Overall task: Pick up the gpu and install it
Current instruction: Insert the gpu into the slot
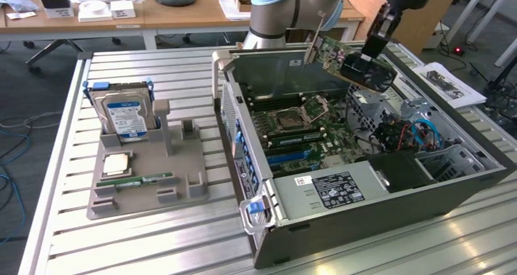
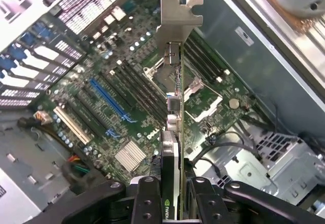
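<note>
right now my gripper (image 2: 170, 196) is clamped on the gpu (image 1: 349, 62), a slim flat circuit card with a green board, a black cooler face and a grey metal bracket at one end. my black fingers (image 2: 147, 201) press on both of its faces. i hold it tilted in the air above the far end of the open grey computer case (image 1: 388, 205), touching nothing else. in the wrist view the card runs edge-on, its bracket (image 2: 179, 16) at the end away from me.

beneath it lies the green motherboard (image 2: 101, 132) with a long blue slot (image 2: 109, 101), black slots beside that, a small silver finned heatsink (image 2: 130, 157) and the square metal processor socket (image 2: 202, 96). loose black cables (image 2: 223, 150) lie near the socket, and blue cables (image 1: 424, 132) curl by the drive bay.

on the slatted metal table (image 1: 161, 238), at the exterior view's left and apart from the case, a grey moulded tray (image 1: 137, 202) carries an upright silver hard drive with a blue-white label (image 1: 125, 114), a narrow green memory stick (image 1: 135, 180) and a square chip (image 1: 115, 163).
</note>
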